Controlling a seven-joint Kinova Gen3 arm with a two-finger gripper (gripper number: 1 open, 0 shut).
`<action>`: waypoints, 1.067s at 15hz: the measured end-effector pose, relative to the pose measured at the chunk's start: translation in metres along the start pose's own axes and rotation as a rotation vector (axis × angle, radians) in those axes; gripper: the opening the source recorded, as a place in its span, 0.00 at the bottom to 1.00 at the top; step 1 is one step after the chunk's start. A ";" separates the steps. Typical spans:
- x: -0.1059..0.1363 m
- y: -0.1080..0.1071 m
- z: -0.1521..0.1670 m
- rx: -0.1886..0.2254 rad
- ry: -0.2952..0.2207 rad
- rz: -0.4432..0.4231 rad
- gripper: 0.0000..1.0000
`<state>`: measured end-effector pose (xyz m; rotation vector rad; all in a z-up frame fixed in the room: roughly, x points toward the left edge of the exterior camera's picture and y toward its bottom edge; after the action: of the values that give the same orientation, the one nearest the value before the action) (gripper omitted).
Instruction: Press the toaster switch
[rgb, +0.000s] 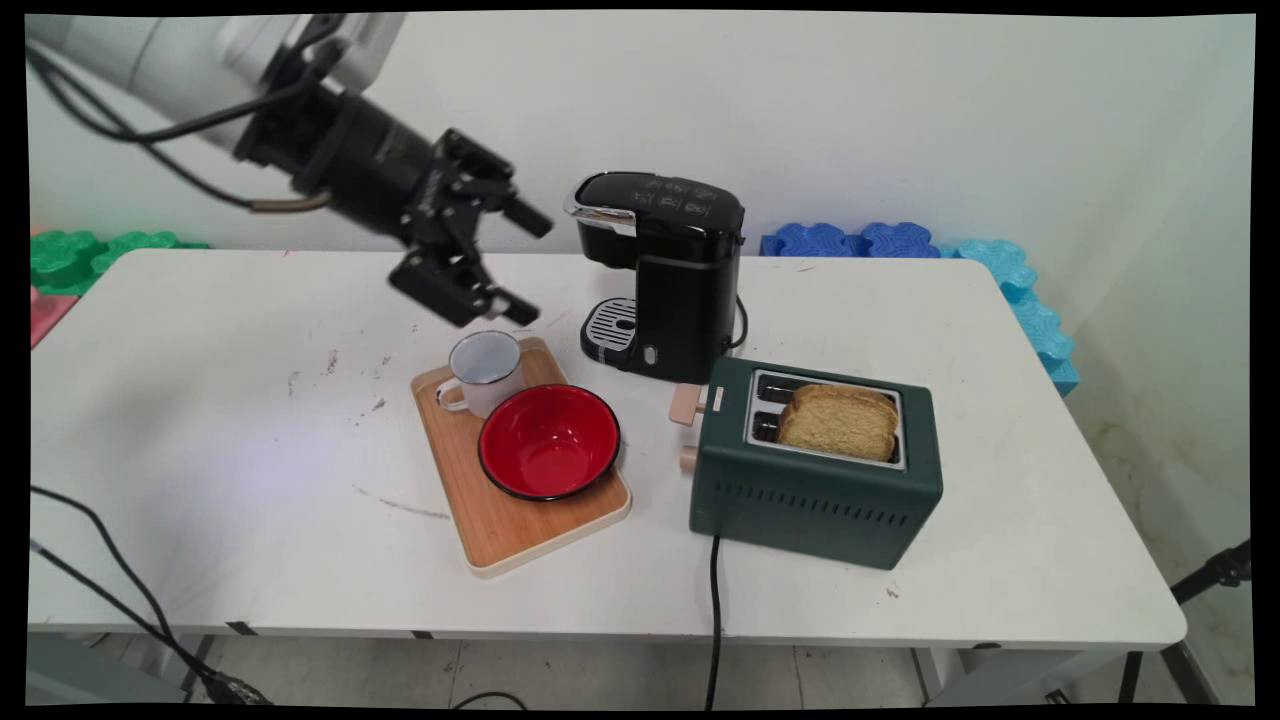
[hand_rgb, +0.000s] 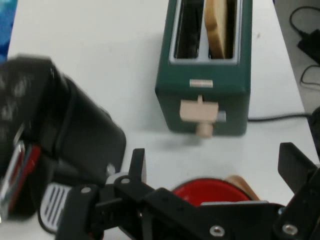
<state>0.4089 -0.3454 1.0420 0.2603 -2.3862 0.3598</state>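
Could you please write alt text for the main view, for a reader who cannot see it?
A robot arm's open end effector hovers above a white mug that stands beside a red bowl on a wooden tray. On the white table, a black coffee machine sits behind the tray, and a green toaster holding a bread slice sits to its right.

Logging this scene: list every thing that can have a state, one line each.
Black two-finger gripper: open, holding nothing, above the mug.
White enamel mug: upright on the wooden tray.
Red bowl: upright, empty.
Green toaster: bread slice in one slot.
Black coffee machine: lid closed.
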 end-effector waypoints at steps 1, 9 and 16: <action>0.008 -0.003 0.004 -0.004 0.007 0.011 1.00; 0.052 -0.025 0.049 -0.039 0.004 0.087 1.00; 0.058 -0.029 0.096 -0.070 -0.045 0.106 1.00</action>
<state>0.3157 -0.4092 1.0174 0.1107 -2.4573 0.3219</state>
